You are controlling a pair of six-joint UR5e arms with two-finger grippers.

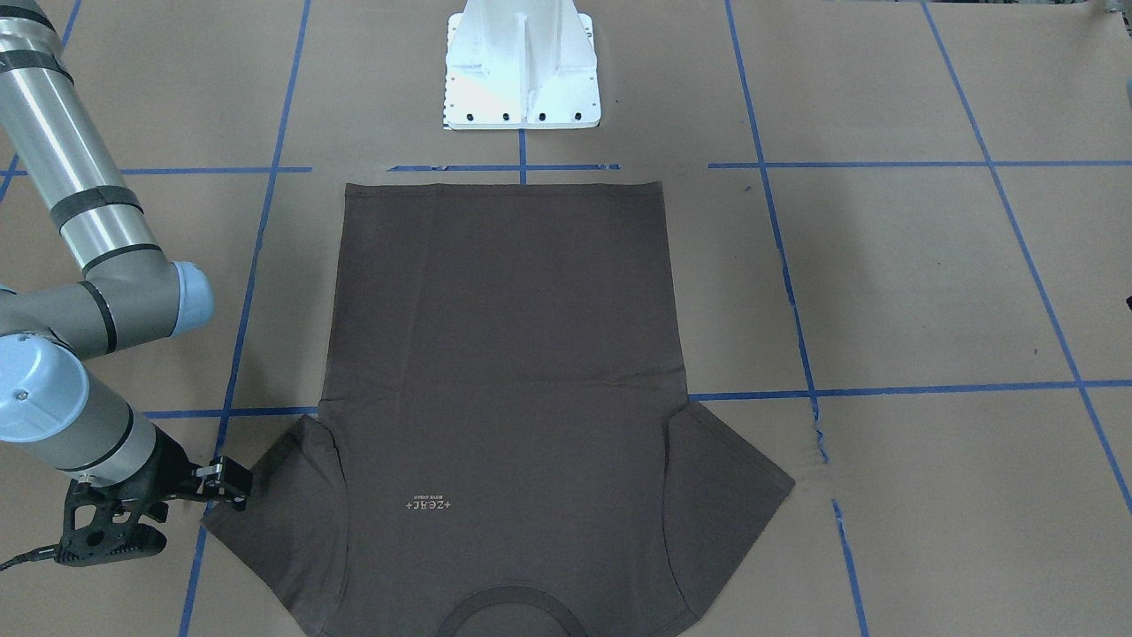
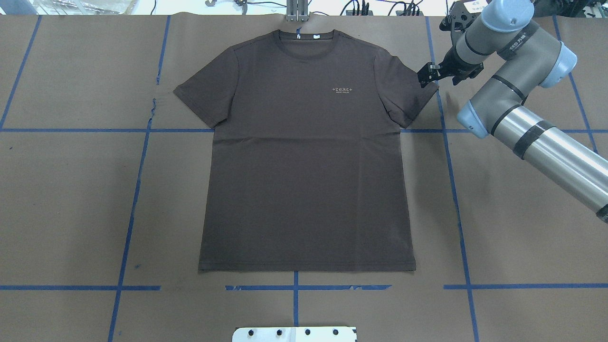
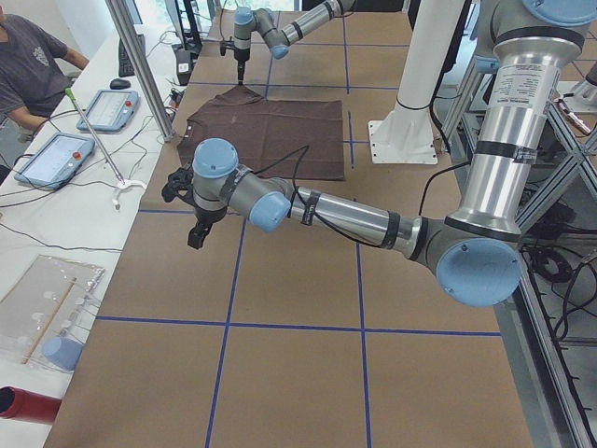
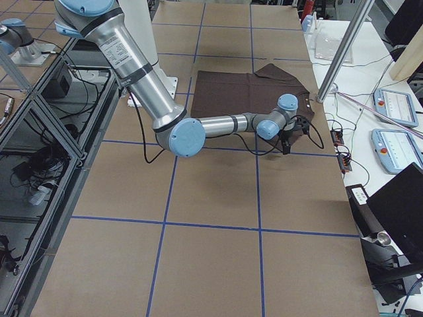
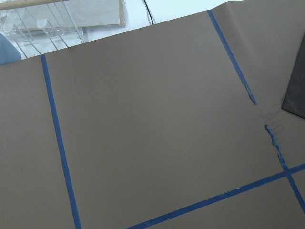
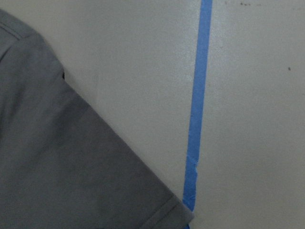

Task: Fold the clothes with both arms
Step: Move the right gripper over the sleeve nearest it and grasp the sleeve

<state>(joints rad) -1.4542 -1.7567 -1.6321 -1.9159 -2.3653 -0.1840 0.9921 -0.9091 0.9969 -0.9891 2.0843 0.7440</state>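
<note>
The dark brown-grey T-shirt (image 1: 504, 354) lies flat and spread out on the brown table, collar at the far edge in the overhead view (image 2: 304, 166). My right gripper (image 2: 426, 76) is low over the table at the outer hem of the shirt's right sleeve, and it looks open with nothing between its fingers (image 1: 237, 485). That sleeve corner (image 6: 62, 167) fills the right wrist view beside a blue tape line. My left gripper (image 3: 196, 235) hovers over bare table well left of the shirt and shows only in the exterior left view, empty, though I cannot tell whether it is open. A sleeve tip (image 5: 295, 90) shows at the left wrist view's right edge.
The white pedestal base (image 1: 522, 71) stands just behind the shirt's bottom hem. Blue tape lines grid the table, torn at one spot (image 1: 818, 433). A person (image 3: 28, 65) sits at a side bench with tablets and cables beyond the table's far edge.
</note>
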